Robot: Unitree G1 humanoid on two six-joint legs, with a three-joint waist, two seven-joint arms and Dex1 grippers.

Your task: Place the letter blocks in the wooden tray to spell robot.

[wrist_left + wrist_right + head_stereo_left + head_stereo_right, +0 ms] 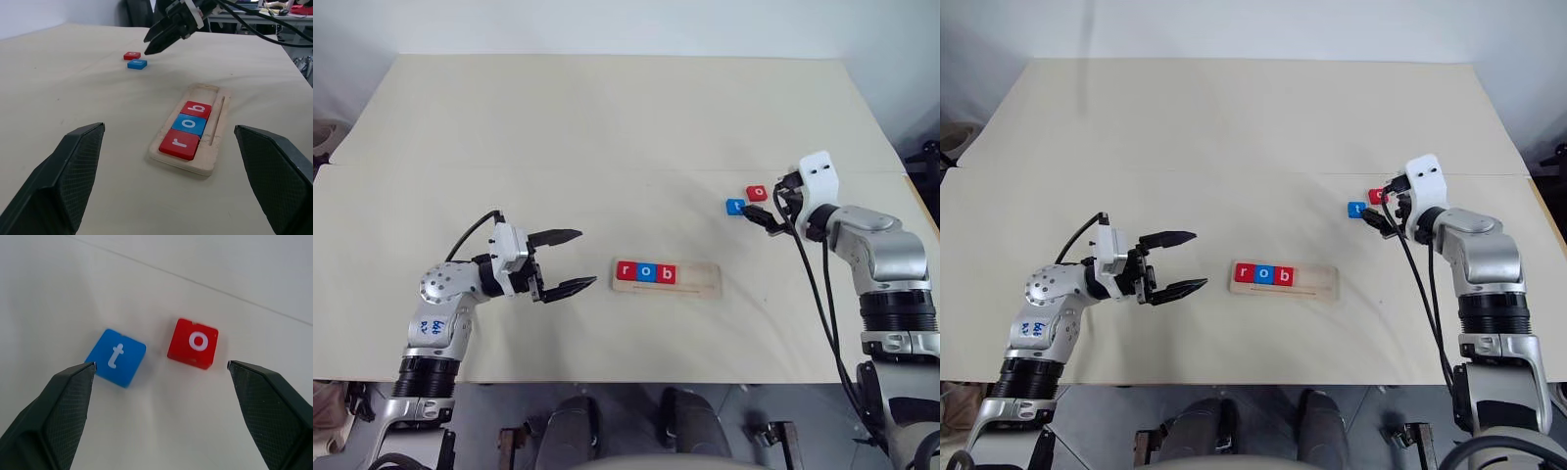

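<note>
Table is seen bare apart from the task items. Tray is lying near the front edge, between the arms, with red r, blue o and red b already seated side by side at its left end; the two right slots are left unfilled. Left gripper is held level just left of the tray, jaws spread wide, nothing held. Right gripper is poised over the two loose blocks well off to the tray's right, jaws fully apart and empty, with red o and blue t both framed between its fingers, apart from each other but close. Red o is judged the next pick. Risks: with both blocks inside the span, closing could catch the t as well, or shove it away; an off-centre close could skid or flip a flat tile; t could be taken first by mistake, breaking the order. At placement, the seated b could be nudged if the o is lowered too close, or the light tray pushed along the table.
</note>
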